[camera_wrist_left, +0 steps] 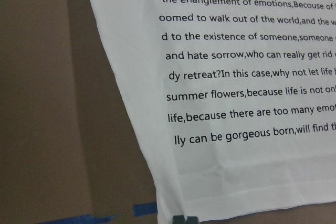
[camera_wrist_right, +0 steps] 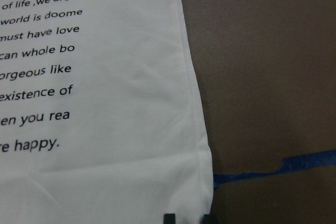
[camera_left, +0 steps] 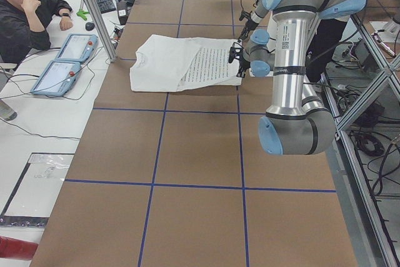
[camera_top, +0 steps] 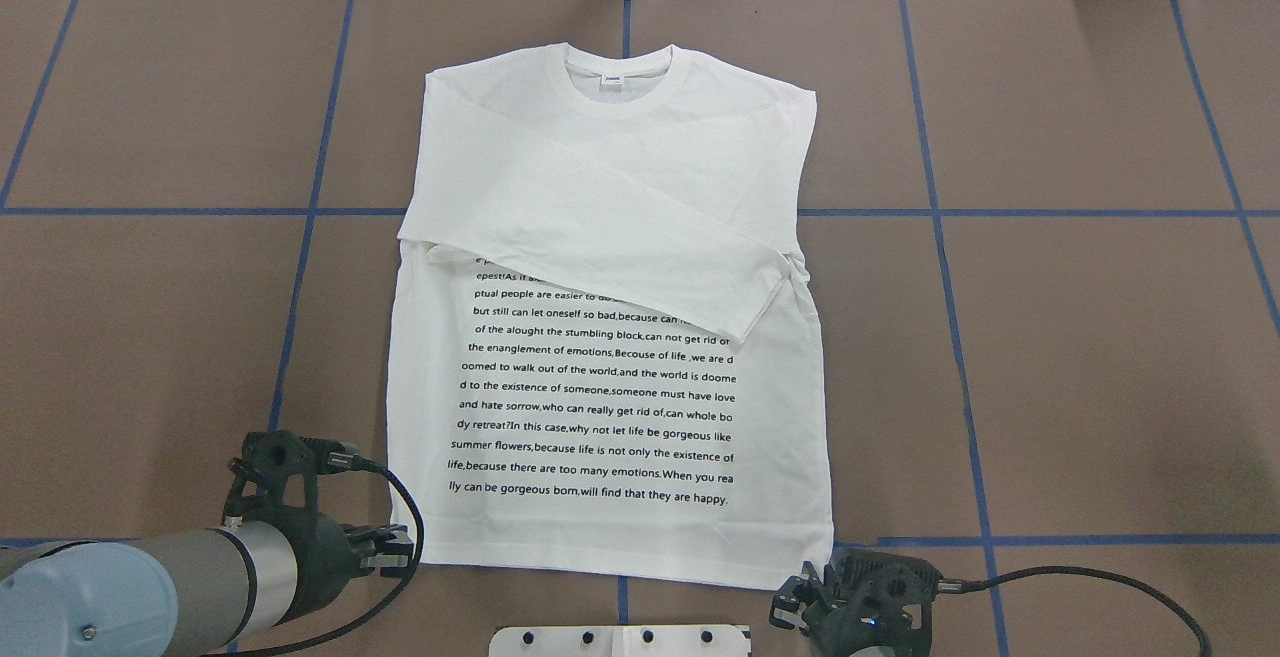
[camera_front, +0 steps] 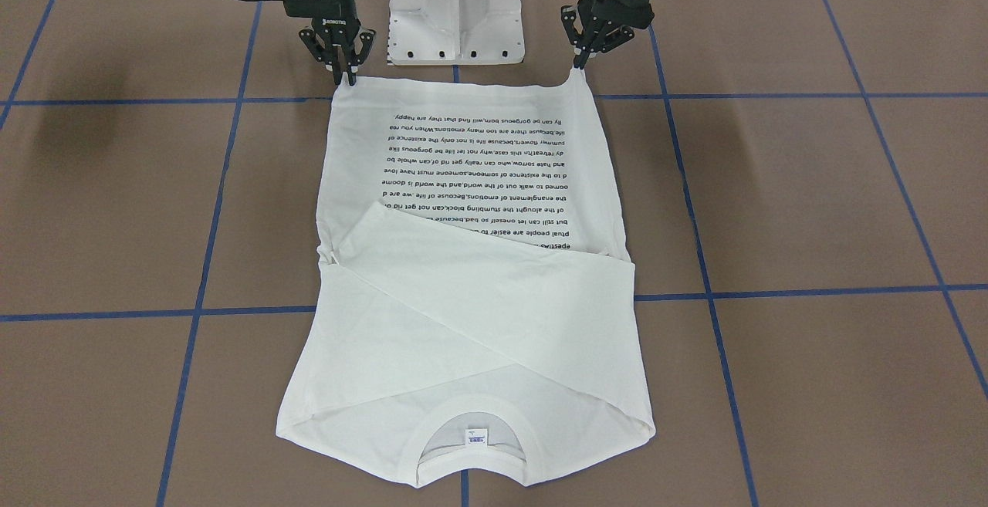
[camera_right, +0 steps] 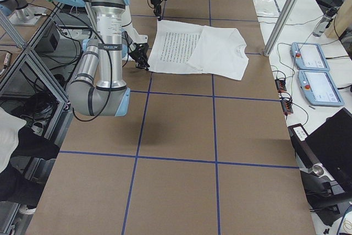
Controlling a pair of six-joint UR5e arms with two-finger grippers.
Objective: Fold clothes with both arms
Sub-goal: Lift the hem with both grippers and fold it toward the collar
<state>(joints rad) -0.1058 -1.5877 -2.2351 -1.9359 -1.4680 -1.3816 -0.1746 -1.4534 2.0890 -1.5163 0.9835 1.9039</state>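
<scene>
At hem corners of shirt (camera_front: 463,322), left claw (camera_front: 577,67) held fabric and right claw (camera_front: 346,77) was still closing; shirt lay print-up on counter (camera_front: 810,198).

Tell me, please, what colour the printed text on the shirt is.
Black text on a white shirt; the left wrist view shows it best.

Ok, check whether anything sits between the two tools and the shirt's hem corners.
Nothing visible does: the left tool and right tool each sit right at a hem corner of the T-shirt.
</scene>
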